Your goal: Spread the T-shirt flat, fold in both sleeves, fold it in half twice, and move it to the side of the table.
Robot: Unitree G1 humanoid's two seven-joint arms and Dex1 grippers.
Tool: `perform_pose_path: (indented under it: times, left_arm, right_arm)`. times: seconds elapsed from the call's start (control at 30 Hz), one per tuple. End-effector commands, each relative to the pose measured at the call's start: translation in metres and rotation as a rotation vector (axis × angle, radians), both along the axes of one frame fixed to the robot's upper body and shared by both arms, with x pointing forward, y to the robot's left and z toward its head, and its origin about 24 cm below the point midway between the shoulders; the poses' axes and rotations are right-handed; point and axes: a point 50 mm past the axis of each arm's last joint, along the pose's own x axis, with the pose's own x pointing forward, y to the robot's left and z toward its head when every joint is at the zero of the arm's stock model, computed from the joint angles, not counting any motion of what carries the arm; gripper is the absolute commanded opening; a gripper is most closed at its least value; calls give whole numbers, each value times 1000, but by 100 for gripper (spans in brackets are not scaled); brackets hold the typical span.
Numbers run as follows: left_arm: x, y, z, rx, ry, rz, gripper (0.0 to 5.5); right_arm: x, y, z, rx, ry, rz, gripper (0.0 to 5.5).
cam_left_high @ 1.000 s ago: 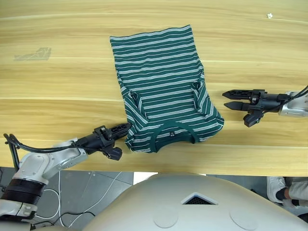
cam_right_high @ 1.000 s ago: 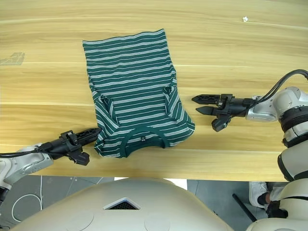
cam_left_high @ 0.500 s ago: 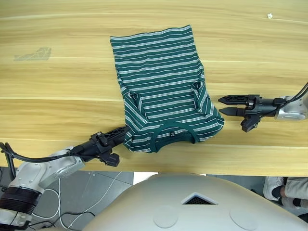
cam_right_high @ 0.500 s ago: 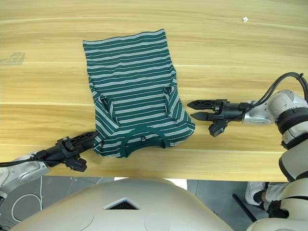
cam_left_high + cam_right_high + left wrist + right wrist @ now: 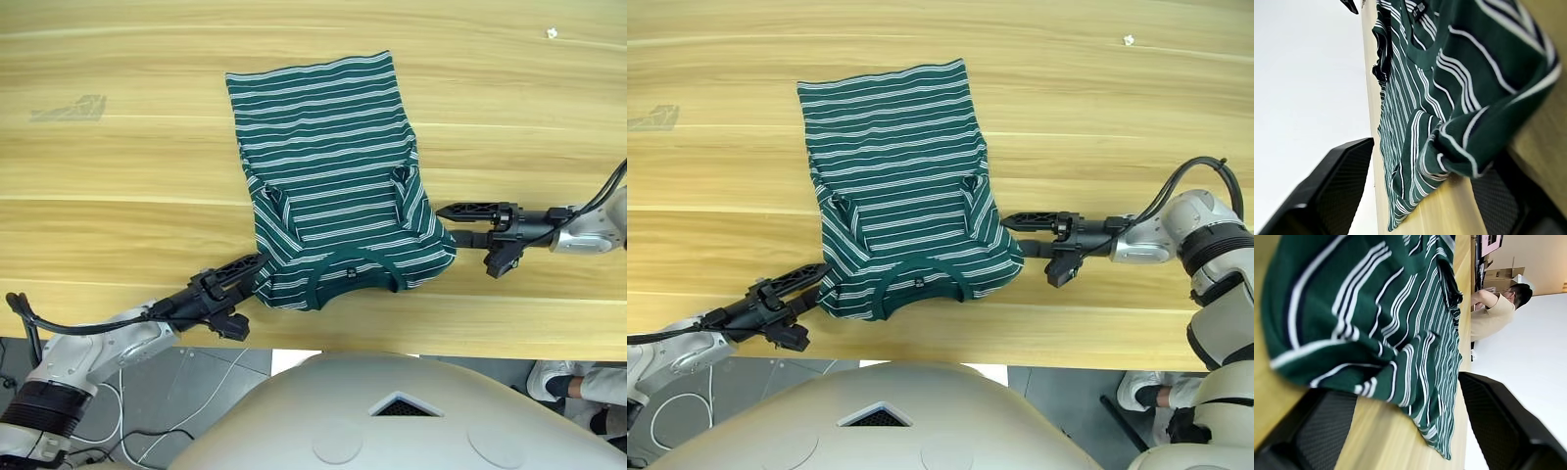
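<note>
Overhead, my left gripper (image 5: 250, 266) and right gripper (image 5: 447, 222) meet the T-shirt (image 5: 328, 166) shoulders by the tabletop (image 5: 118, 196) front edge; wrist views reveal both spread open astride the cloth.

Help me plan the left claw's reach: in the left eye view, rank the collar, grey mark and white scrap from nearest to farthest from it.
1. Collar: close by the left claw, to its right.
2. Grey mark: far side of the table, to the left.
3. White scrap: far right corner, clearly farthest.
</note>
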Motion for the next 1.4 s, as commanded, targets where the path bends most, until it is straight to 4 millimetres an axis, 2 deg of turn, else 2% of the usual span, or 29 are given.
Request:
perform_pose_path:
  times: [0.03, 0.1, 0.2, 0.5, 0.6, 0.87, 1.03, 1.13, 1.27, 1.4]
  left_arm:
    - [-17, 4, -20, 122, 112, -36, 337]
    - [-18, 4, -22, 126, 121, -33, 337]
    - [-14, 4, -21, 118, 106, -15, 342]
    - [-11, 3, -21, 124, 112, -16, 177]
    - [-11, 3, -21, 128, 119, -17, 141]
    - [-8, 8, -18, 168, 134, -25, 56]
    - [-3, 29, -17, 222, 294, 103, 5]
    - [1, 33, -7, 206, 370, 142, 3]
    - [9, 31, 14, 130, 485, 228, 3]
    - [15, 12, 51, -52, 661, 269, 3]
  right_arm:
    - [-60, -9, -49, -280, 287, 179, 372]
    - [-60, -8, -49, -278, 292, 179, 372]
    - [-60, -8, -48, -277, 297, 171, 316]
    - [-62, -9, -47, -268, 319, 130, 112]
    - [-62, -10, -47, -271, 321, 125, 65]
    - [-62, -6, -43, -219, 350, 79, 5]
    - [-55, 1, -36, -115, 485, -28, 0]
    - [-62, 1, -29, -135, 604, -131, 0]
    - [-68, 7, -2, -144, 909, -269, 0]
    - [-68, 14, 24, -135, 1111, -270, 0]
